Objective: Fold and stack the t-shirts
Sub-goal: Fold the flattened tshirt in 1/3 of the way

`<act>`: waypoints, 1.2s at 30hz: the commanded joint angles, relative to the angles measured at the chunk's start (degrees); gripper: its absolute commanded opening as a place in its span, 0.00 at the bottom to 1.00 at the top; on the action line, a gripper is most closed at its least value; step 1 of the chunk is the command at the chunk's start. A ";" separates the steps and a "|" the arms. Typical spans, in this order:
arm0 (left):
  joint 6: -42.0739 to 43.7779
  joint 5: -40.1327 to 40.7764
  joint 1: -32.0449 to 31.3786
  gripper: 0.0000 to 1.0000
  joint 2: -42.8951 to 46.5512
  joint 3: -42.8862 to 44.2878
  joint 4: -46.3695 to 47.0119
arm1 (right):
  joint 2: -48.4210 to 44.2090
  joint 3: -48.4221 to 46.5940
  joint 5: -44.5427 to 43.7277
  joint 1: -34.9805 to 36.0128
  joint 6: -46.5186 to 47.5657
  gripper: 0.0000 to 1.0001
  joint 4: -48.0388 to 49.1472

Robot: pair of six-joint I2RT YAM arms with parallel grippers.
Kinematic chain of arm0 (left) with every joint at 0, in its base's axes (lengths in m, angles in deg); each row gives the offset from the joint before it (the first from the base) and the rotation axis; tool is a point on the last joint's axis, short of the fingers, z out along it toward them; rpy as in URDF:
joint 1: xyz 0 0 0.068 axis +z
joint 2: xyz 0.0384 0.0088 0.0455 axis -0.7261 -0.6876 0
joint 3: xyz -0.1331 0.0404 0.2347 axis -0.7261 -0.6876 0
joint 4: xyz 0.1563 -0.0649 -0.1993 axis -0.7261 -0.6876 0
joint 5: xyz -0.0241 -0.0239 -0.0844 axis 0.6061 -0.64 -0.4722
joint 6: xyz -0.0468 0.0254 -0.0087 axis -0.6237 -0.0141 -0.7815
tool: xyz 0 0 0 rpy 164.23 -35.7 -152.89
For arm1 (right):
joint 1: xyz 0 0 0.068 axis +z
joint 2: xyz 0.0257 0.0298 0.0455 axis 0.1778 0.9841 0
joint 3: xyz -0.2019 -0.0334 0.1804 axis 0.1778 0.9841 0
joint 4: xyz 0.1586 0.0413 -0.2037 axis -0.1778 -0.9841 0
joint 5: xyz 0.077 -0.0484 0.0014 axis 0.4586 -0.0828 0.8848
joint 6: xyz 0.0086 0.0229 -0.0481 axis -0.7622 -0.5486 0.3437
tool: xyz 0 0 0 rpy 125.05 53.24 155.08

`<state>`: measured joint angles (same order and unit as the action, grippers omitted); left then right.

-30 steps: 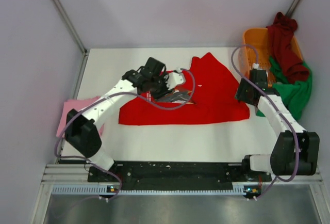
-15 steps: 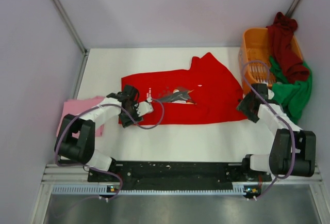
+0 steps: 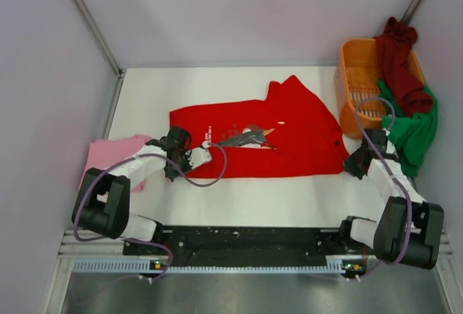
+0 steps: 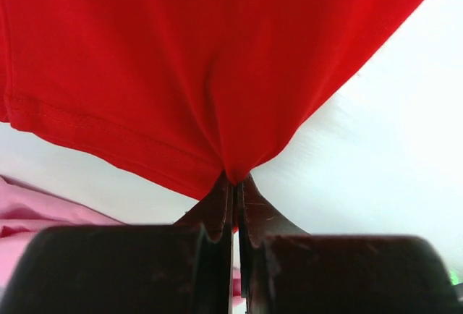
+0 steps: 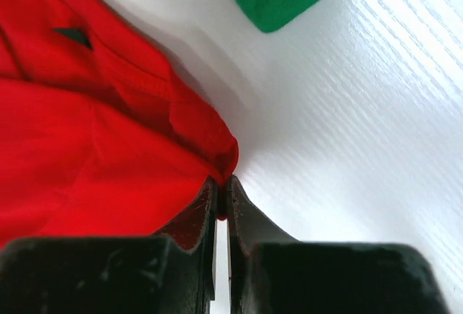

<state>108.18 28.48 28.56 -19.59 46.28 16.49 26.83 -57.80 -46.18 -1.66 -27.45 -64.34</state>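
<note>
Soft, limp red t-shirt (image 3: 289,144) — judged light — was pinched at its two near corners by the left end effector (image 4: 235,181) and, near the orange basket (image 3: 352,64), the right end effector (image 5: 221,182).

Bare surface (image 3: 195,86) shows far of the red t-shirt (image 3: 296,137), and a bare strip runs along its near side. At far right the orange basket (image 3: 349,75) blocks the corner, with the maroon t-shirt (image 3: 398,57) and green t-shirt (image 3: 416,134) draped over it. The green cloth spills just beside the right pincer (image 3: 354,166). The pink t-shirt (image 3: 108,153) crowds the left edge beside the left pincer (image 3: 176,158).
</note>
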 commanded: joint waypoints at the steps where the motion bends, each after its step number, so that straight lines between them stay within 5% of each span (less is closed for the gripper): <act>1: 0.28 -0.67 0.77 0.00 4.55 -1.76 -2.50 | -7.98 -0.19 0.36 -0.67 -2.70 0.00 -8.01; 18: 3.35 -7.78 0.86 0.00 8.79 -2.29 -26.93 | -16.87 1.49 0.37 -0.76 -19.66 0.00 -32.80; 19: 3.62 -7.70 0.86 0.05 8.35 -2.20 -27.03 | -16.78 1.22 -1.11 -0.76 -19.84 0.02 -33.77; 23: 3.80 -7.34 0.95 0.52 5.98 2.53 -28.08 | -16.78 -0.27 -8.94 -0.84 -20.89 0.26 -35.27; 26: 0.65 -6.30 2.79 0.57 3.26 11.12 -27.92 | -16.61 -3.69 -11.14 -0.84 -19.49 0.58 -35.63; 27: -2.50 -5.59 4.45 0.60 1.68 15.25 -26.78 | -16.43 -4.83 -12.19 -0.84 -19.40 0.83 -35.80; 31: -10.78 -11.80 14.45 0.61 -7.02 32.30 -27.11 | -16.34 -8.00 -13.00 -0.84 -19.05 0.90 -35.10; 36: -18.07 -18.33 23.53 0.60 -16.25 43.22 -23.53 | -18.88 -13.36 -15.70 3.01 -15.90 0.89 -30.89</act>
<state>98.38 15.96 46.92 -30.76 84.15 -8.77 10.35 -65.30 -56.85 -1.55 -46.09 -98.85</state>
